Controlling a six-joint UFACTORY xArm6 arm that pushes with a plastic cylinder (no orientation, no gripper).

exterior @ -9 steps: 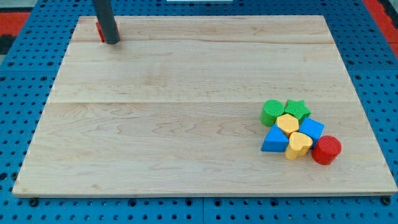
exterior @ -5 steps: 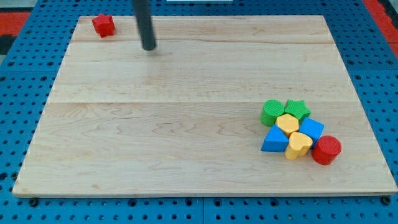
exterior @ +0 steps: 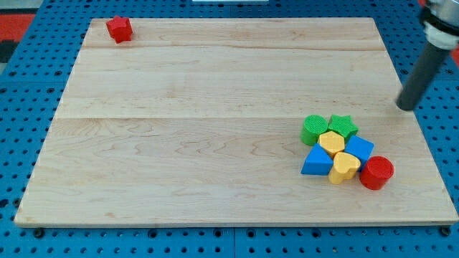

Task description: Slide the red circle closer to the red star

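Wooden board (exterior: 215, 143) is sitting on a blue pegboard base (exterior: 21, 107), filling most of the frame. Red circle (exterior: 376, 173) is lying flat in the lower right, round face up, so no long axis or heading to report. It's touching the yellow block (exterior: 346, 167) on its left, at the right end of a tight cluster: blue triangle (exterior: 316, 161), blue block (exterior: 359, 148), yellow hexagon (exterior: 331, 142), green circle (exterior: 313, 130), green star (exterior: 343, 126). Board's right edge is lying near the circle, bottom edge a bit further off. Red star (exterior: 119, 29) is sitting in the upper left corner, well apart, with bare wood running between. My tip (exterior: 407, 107) is hanging at the board's right edge, above the cluster, touching no block. No gripper fitted, just the rod, holding nothing.
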